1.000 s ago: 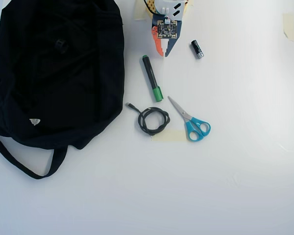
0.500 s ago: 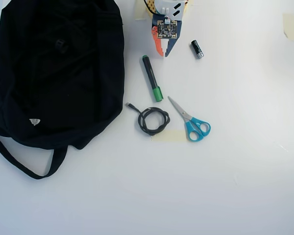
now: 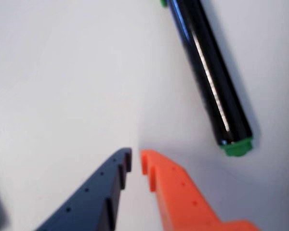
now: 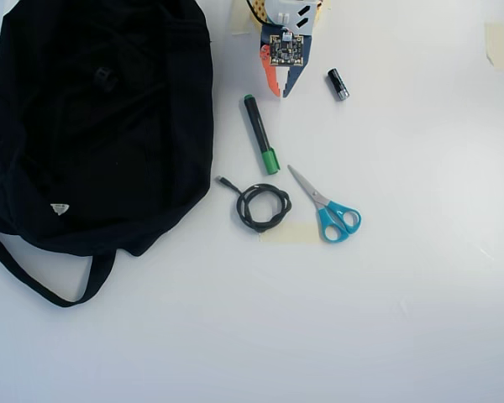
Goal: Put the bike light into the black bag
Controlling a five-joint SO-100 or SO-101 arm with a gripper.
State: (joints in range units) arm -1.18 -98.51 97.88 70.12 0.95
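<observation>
The black bag (image 4: pixel 143 159) lies floppy over the left of the overhead view, its strap looping toward the front. A tiny black looped lump (image 4: pixel 105 78) rests on the bag's upper part. It looks like the bike light, but no red face shows against the dark fabric. My gripper (image 4: pixel 280 92) sits at the top centre, right of the bag, with its orange and blue fingers together. In the wrist view the gripper (image 3: pixel 135 161) is shut over bare table with nothing between its fingertips.
A green-capped black marker (image 4: pixel 259 134) (image 3: pixel 212 77) lies just in front of the gripper. A small black cylinder with a silver end (image 4: pixel 338 85) lies to its right. A coiled black cable (image 4: pixel 262 207) and blue-handled scissors (image 4: pixel 329 210) lie nearer the front.
</observation>
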